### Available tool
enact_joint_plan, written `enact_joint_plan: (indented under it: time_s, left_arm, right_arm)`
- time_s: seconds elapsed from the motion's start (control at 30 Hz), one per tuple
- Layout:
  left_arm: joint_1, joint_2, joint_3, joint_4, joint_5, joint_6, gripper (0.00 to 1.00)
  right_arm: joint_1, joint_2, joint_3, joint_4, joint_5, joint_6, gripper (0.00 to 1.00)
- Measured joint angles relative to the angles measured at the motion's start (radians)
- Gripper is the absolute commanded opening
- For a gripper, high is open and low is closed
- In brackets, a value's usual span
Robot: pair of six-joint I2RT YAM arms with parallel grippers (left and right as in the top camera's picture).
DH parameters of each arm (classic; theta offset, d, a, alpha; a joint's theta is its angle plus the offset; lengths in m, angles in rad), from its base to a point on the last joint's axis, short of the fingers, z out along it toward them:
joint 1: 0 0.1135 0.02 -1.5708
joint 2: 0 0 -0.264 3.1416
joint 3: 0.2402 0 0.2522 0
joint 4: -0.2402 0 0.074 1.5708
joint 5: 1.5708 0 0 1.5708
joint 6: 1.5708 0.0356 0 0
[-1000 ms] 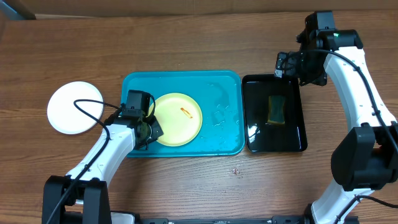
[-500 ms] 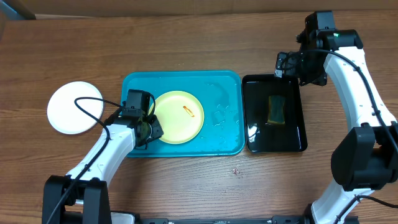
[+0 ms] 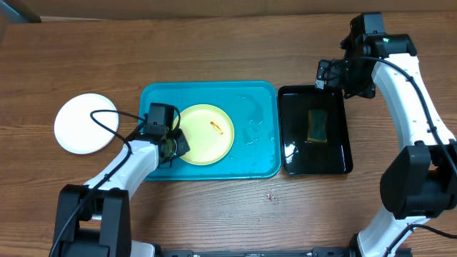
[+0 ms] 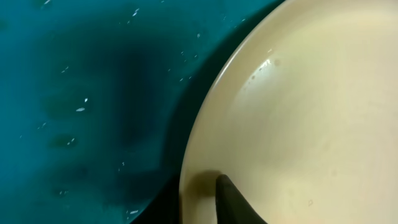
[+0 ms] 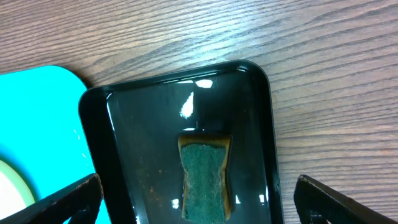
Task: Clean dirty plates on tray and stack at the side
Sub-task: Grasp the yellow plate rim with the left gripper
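Far left on the wood table [image 3: 214, 43], a white plate [image 3: 86, 123] lies alone. The left gripper [image 3: 173, 145] is at the left rim of the yellow-green plate [image 3: 207, 135] in the turquoise tray [image 3: 257, 153]; cannot tell if clamped. The right gripper [image 3: 325, 75], jaws apart, hovers over the black tray [image 3: 339, 160] with the sponge [image 3: 318, 126].

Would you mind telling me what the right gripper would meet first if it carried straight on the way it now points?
Most likely the sponge in the black tray: it lies centred between the right gripper's open fingers, though the depth is unclear.
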Motion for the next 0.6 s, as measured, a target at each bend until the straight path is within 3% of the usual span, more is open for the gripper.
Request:
enact_joint_plan:
  time_s: [0.43,0.6]
  left_arm:
    - [0.0,0.059,0.131,-0.005,0.004,0.182,0.16]
    - [0.0,0.071,0.137,-0.009,0.008,0.204,0.32]
  right_arm:
    - [0.0,0.0,0.0,0.0,0.0,0.0,1.0]
    - [0.0,0.0,0.0,0.0,0.0,0.0,1.0]
